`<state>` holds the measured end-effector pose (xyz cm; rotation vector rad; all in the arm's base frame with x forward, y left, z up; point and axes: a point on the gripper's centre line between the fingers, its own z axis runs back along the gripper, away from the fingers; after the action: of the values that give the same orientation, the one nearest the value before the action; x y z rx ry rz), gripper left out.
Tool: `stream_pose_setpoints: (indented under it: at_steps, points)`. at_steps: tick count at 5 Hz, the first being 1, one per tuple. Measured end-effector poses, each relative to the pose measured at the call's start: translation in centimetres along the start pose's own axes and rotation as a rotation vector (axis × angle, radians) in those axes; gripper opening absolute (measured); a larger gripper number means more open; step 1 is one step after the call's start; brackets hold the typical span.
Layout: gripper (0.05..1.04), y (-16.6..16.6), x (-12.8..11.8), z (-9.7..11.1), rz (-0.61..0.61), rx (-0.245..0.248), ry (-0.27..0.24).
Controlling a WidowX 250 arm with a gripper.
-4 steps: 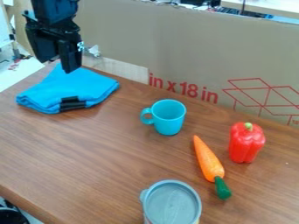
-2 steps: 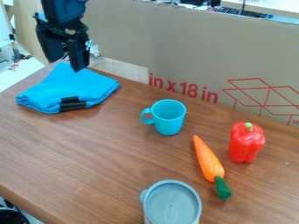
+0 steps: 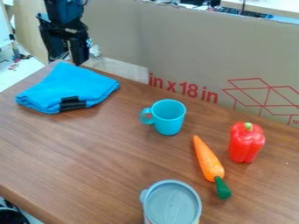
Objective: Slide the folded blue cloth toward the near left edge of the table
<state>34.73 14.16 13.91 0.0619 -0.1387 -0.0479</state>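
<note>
The black gripper (image 3: 66,60) hangs at the upper left, over the far corner of the folded blue cloth (image 3: 70,85). Its two fingers stand apart with nothing between them. On the cloth's near edge there is a black band. A turquoise mug (image 3: 168,117) stands upright to the right of the cloth, its handle facing left. Right of the mug lies an orange carrot (image 3: 207,159) with a green top. Beside the carrot a red bell pepper (image 3: 246,143) stands upright. A grey-lidded container (image 3: 172,204) is at the bottom edge.
All the objects rest on a brown wooden table (image 3: 88,153). A tall cardboard panel (image 3: 198,52) with red print runs along the table's far side. Beyond its top edge is some clutter, and a dark round object (image 3: 12,216) sits below the table's left front edge.
The gripper has moved slightly to the right and upward over the cloth. The cloth, mug, carrot, pepper and container have kept their places.
</note>
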Motion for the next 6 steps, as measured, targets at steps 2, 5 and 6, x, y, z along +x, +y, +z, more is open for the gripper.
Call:
stream_pose_setpoints:
  at_steps: [2,5,6]
  points:
    - [1.001,3.8,1.0,-3.9,0.046,0.020,0.030]
    - [1.001,5.4,1.3,-8.6,0.075,-0.013,0.088]
    - [1.001,5.2,1.2,-11.1,0.060,-0.045,0.116]
